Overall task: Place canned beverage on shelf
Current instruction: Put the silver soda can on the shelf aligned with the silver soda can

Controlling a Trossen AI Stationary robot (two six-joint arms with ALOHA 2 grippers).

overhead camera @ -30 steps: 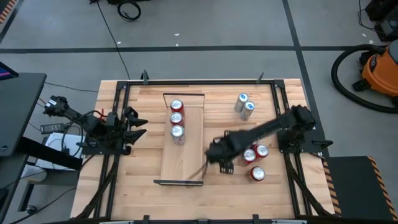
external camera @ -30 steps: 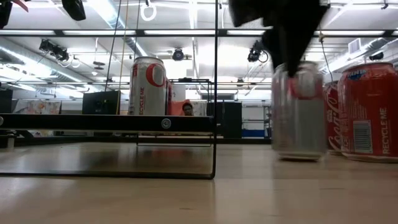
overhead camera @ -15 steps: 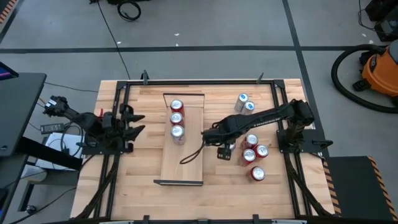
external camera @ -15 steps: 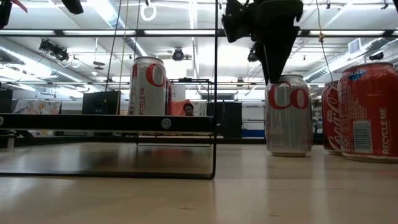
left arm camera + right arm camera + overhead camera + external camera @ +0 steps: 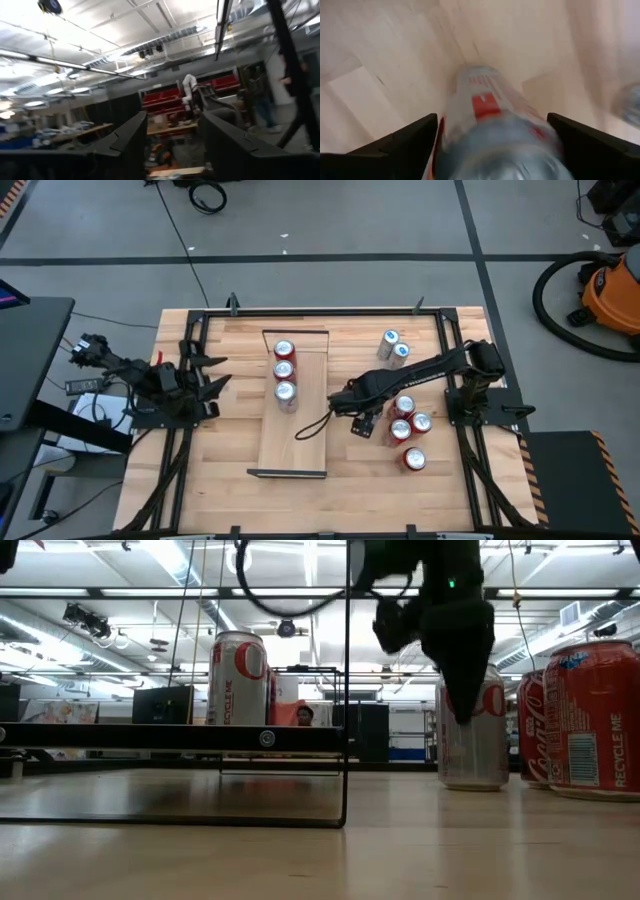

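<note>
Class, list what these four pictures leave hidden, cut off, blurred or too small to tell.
- High view: the can under the right gripper is hidden by the arm.
- Low view: the shelf front rim hides the base of the can on shelf; the red can is cut by the edge.
- Right wrist view: the silver can is blurred, label unreadable.
- Left wrist view: mostly the room shows, only a strip of table.

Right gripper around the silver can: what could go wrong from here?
The right gripper straddles the silver can with open fingers; closing off-centre might tip it. The red cans stand close by and could be bumped. Three cans already stand on the shelf; careless placing may knock them.
</note>
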